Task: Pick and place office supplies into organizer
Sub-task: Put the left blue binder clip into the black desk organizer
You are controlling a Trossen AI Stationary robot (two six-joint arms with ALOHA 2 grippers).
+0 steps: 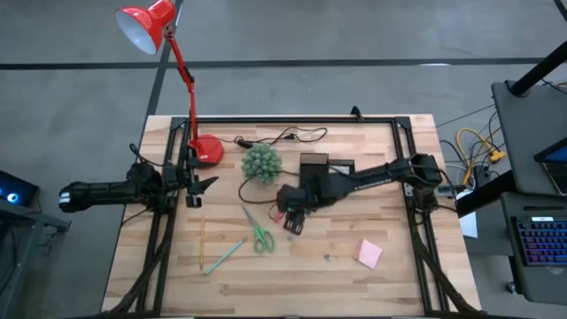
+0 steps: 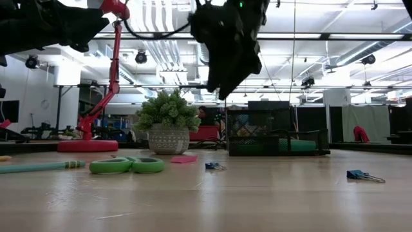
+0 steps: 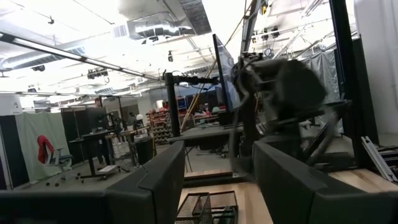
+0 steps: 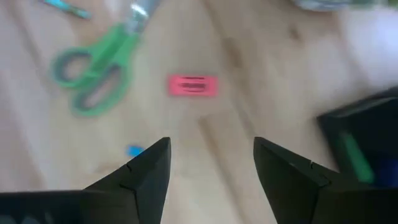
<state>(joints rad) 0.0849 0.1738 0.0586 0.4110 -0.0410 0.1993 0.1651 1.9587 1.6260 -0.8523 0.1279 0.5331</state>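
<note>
My right gripper [image 1: 291, 220] [image 4: 211, 162] hangs open above the table's middle, pointing steeply down, with nothing between its fingers. Below it lie a small pink eraser [image 4: 193, 85], the green-handled scissors [image 1: 259, 232] [image 4: 93, 71] and a tiny blue bit [image 4: 135, 150]. The black organizer [image 1: 314, 163] [image 4: 367, 143] stands just beyond it, with something green inside. A yellow pencil [image 1: 202, 241], a light green pen [image 1: 226, 255] and a pink sticky-note pad [image 1: 369, 254] lie flat on the near half. My left gripper [image 1: 197, 188] [image 3: 217, 180] waits open at the left edge.
A round green plant [image 1: 261, 162] in a pot stands left of the organizer, and a red lamp's base [image 1: 208, 151] with its cable sits at the back left. Small clips [image 2: 214, 166] [image 2: 360, 174] lie on the table. Bare wood shows at the near right.
</note>
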